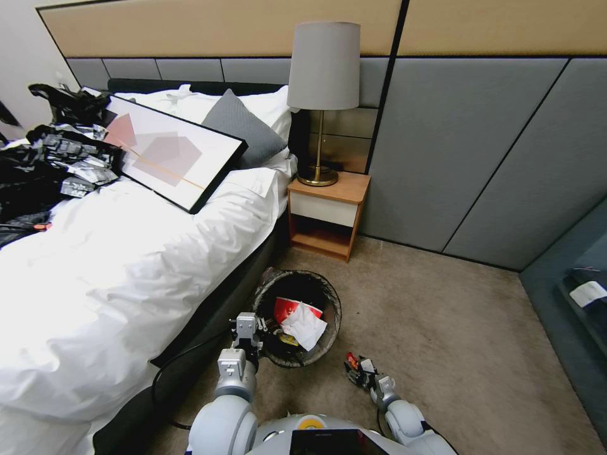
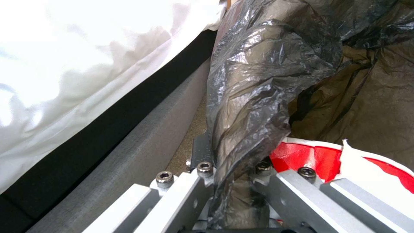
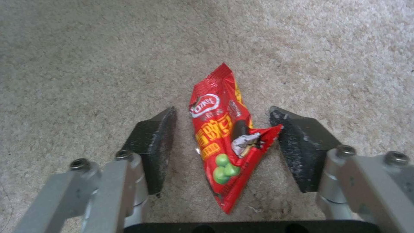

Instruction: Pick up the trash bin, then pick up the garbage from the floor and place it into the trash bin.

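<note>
Garbage first: red snack packet (image 3: pixel 224 136) lies on the carpet (image 3: pixel 86 48) between my right gripper (image 3: pixel 222 145) pads, jaws spread wide. Left pad (image 3: pixel 153 147) stands apart from the packet; the torn corner sits just beside or touching the right pad (image 3: pixel 302 149), I can't tell which. No squeeze on it yet. Packet has green peas printed on it and a ripped foil opening.

In the head view my right gripper (image 1: pixel 358 370) is low over the carpet at about 4 o'clock from the trash bin (image 1: pixel 297 319), near it but apart.

Left gripper (image 2: pixel 233 181) is clamped on the bin's rim, black bag liner (image 2: pixel 258 81) bunched between the fingers (image 2: pixel 181 194). From the head view, left gripper (image 1: pixel 248 332) holds the rim at about 9 o'clock of the bin.

Bin is tipped toward me, mouth visible, between the bed (image 1: pixel 126 265) and open carpet. Whether it touches the floor, I can't tell. Inside: red-and-white wrapper (image 1: pixel 288 308), white tissue (image 1: pixel 305 325) over it, something yellow under that.

Outward: nightstand (image 1: pixel 325 215) at 12 o'clock from the bin, lamp (image 1: pixel 322 95) on top. Framed picture (image 1: pixel 171 151) lies on the bed against the pillows.
</note>
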